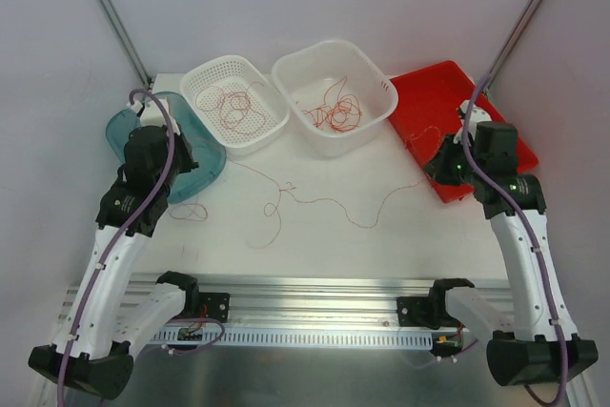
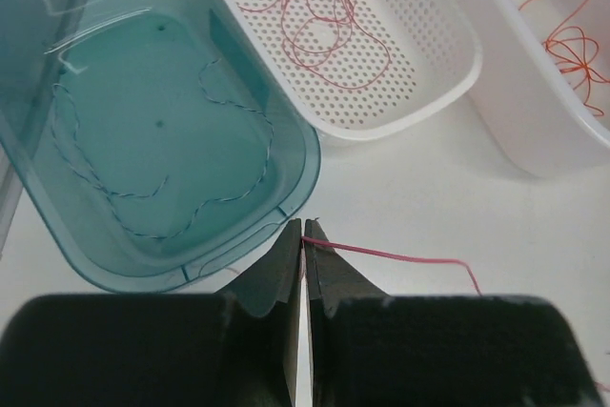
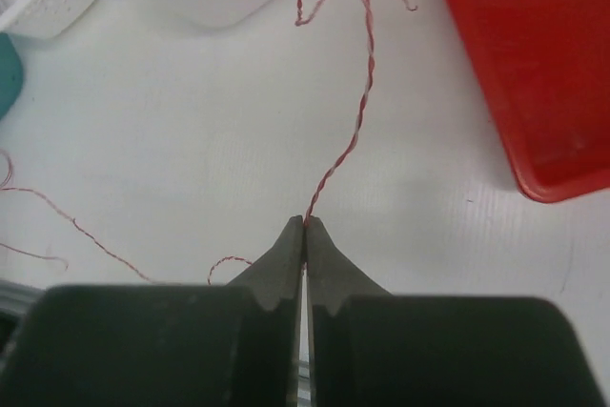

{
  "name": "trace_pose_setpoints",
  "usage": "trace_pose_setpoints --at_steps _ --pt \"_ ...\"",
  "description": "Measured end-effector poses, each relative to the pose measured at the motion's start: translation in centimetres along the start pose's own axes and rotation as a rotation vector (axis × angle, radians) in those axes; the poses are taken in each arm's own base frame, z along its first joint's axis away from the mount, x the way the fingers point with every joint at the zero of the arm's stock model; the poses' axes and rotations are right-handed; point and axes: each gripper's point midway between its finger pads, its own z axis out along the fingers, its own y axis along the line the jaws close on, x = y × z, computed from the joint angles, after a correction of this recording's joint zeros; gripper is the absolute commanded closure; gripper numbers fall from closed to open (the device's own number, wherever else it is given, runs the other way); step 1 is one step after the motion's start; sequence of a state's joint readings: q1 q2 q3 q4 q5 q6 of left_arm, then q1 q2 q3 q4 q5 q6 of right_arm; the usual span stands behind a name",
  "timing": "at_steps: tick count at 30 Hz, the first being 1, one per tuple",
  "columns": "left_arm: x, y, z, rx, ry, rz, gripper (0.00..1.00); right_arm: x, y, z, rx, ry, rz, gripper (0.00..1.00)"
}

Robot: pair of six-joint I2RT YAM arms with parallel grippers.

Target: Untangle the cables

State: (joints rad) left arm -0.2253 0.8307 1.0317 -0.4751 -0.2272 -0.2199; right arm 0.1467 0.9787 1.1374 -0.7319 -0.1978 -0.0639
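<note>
Loose cables [image 1: 324, 199] trailing between both grippers, small loops bunching mid-span (tangle not yet freed). Left gripper [image 2: 303, 235] pinching fully closed on one red end just beside teal bin [image 2: 162, 131]. Right gripper [image 3: 304, 226] clamping closed on twisted end near red tray [image 3: 534, 64]. Risks: pulling apart likely cinching loops into knot; hair-thin strand slipping from tips or snapping.

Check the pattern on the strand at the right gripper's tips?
Red-and-white twist; cable shows best in right wrist view.
</note>
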Motion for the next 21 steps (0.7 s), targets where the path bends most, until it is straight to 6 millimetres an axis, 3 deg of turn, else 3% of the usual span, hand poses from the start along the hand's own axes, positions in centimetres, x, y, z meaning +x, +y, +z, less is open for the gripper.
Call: trace_pose_setpoints --at_steps 5,8,13,17,21 --pt "-2.3 1.7 -0.9 -0.086 -0.038 -0.008 1.0 -0.6 -3.9 -1.9 0.124 -0.052 0.164 0.99" --pt "-4.3 2.3 -1.5 -0.115 -0.072 -0.008 1.0 0.1 -4.2 -1.4 0.122 -0.013 0.217 0.99" --pt "-8.5 2.2 -3.3 -0.119 -0.155 -0.01 1.0 3.9 -4.3 1.2 0.102 0.133 0.276 0.99" --pt "-12.3 2.6 -5.2 -0.149 -0.234 0.006 1.0 6.9 -4.6 2.1 0.12 0.226 0.286 0.99" --pt "-18.0 2.2 -7.8 -0.15 -0.353 0.011 1.0 8.4 -5.0 2.5 0.144 0.266 0.284 0.99"
